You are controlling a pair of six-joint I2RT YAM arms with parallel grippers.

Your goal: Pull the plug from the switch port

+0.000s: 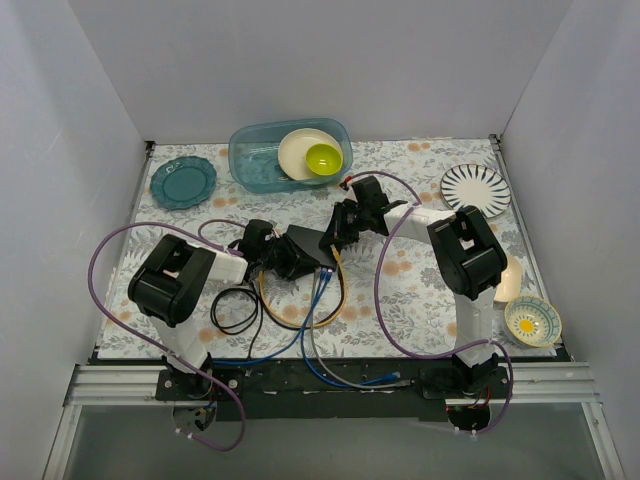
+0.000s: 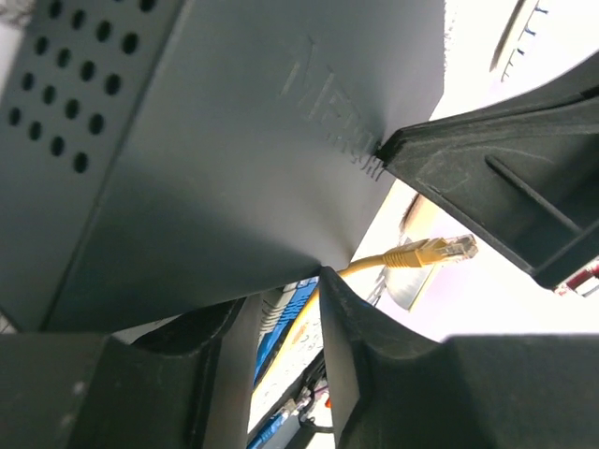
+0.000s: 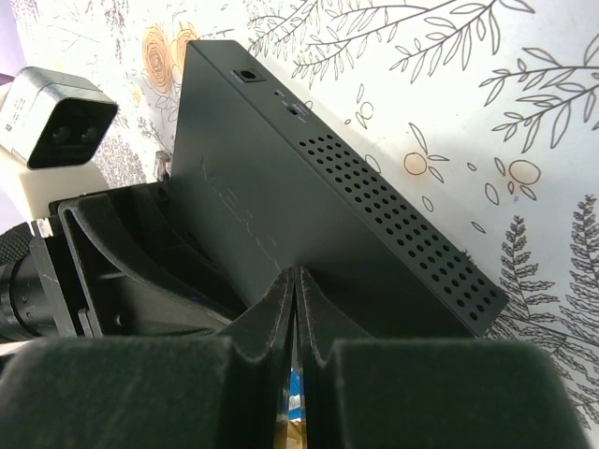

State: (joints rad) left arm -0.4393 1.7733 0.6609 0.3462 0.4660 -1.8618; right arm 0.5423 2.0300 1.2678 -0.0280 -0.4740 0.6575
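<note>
Roughly crosswise switch (image 1: 301, 248), sockets facing near edge

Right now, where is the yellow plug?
Left wrist view, right of centre: the yellow plug hangs bare in the air just beyond the lower corner of the switch, not in a port.

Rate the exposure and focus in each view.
Top external: evenly lit and sharp with soft shadows, though the black switch shows little detail. Left wrist: the background beyond the switch is blown out to white, the near end effector fingers are soft, and the yellow plug is fairly crisp. Right wrist: the switch's vent holes and the tablecloth are sharp, while its own fingers are dark and soft.
</note>
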